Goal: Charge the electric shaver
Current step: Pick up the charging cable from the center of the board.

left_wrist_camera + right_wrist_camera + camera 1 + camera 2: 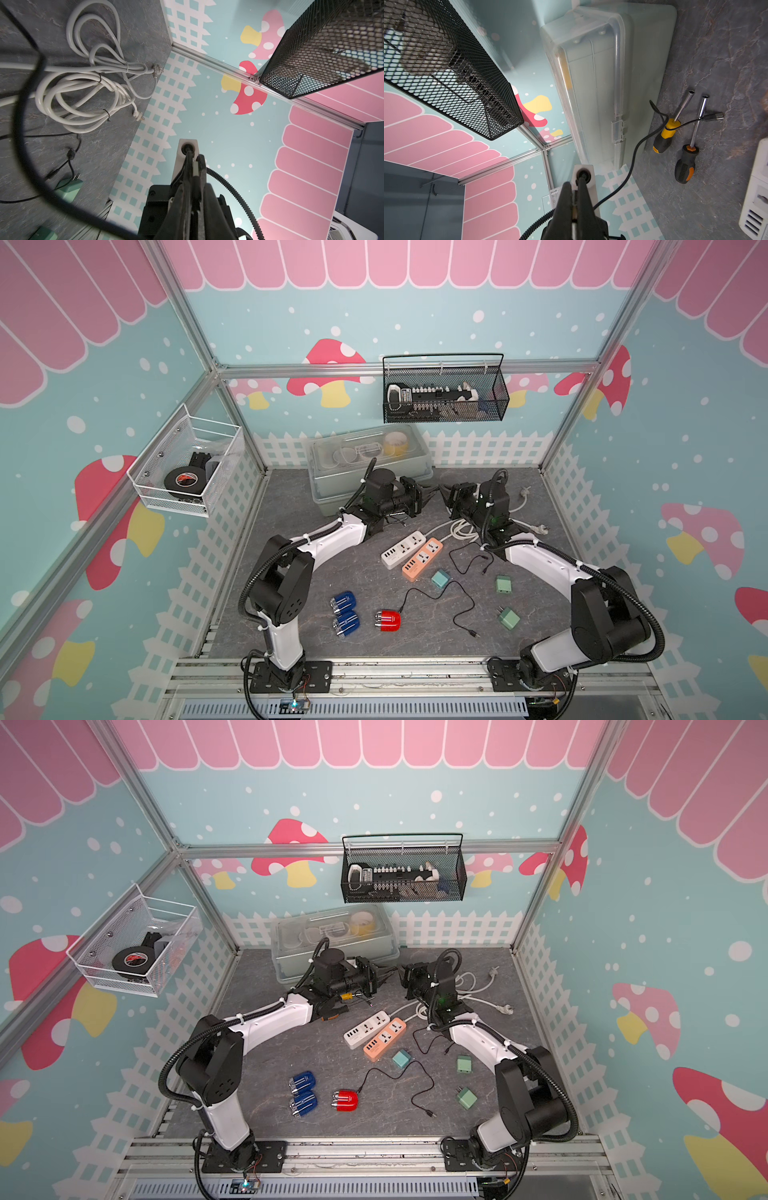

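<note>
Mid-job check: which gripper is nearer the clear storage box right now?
Left. The left gripper hangs just off the front corner of the clear storage box; the right gripper faces it from across a small gap, farther from the box.

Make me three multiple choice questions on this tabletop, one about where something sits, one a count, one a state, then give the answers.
1. Where is the black tape roll?
A in the black mesh basket
B in the white wire basket on the side wall
C in the clear lidded box

2. How many blue shavers lie on the table?
A one
B two
C three

3. The black cable runs from the red shaver. Its far end is:
A plugged into the orange power strip
B plugged into the white power strip
C loose on the table

Answers:
1. B, both top views show the roll inside the white basket.
2. B, two blue shavers lie close together beside the red one.
3. C, the plug end rests on bare table, connected to nothing.
</note>
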`<state>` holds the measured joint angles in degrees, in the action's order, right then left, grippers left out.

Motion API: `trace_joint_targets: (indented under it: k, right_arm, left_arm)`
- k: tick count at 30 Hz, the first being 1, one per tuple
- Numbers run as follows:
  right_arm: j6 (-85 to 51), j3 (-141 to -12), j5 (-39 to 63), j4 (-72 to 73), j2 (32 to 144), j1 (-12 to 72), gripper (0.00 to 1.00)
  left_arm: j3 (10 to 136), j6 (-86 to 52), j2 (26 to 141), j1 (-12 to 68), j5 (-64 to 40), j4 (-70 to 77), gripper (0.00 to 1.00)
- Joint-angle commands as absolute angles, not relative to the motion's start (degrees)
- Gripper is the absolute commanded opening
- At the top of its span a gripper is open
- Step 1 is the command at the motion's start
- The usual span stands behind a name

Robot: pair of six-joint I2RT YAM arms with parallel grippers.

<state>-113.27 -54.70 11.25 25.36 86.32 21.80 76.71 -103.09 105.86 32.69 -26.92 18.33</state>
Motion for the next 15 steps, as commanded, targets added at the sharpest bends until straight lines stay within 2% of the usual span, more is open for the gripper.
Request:
trace_joint_targets:
  k: [1, 15]
  right_arm:
    - [-114.5, -54.8, 11.6, 27.2, 86.0, 22.1, 0.0]
    - [-114.2, -54.5, 11.8, 26.7, 85.9, 22.2, 0.0]
  left_arm:
    - [78.4, -103.7, 107.1, 32.6, -27.7, 19.3, 0.15]
    - [79.3, -103.5, 108.1, 32.6, -28.2, 19.0, 0.04]
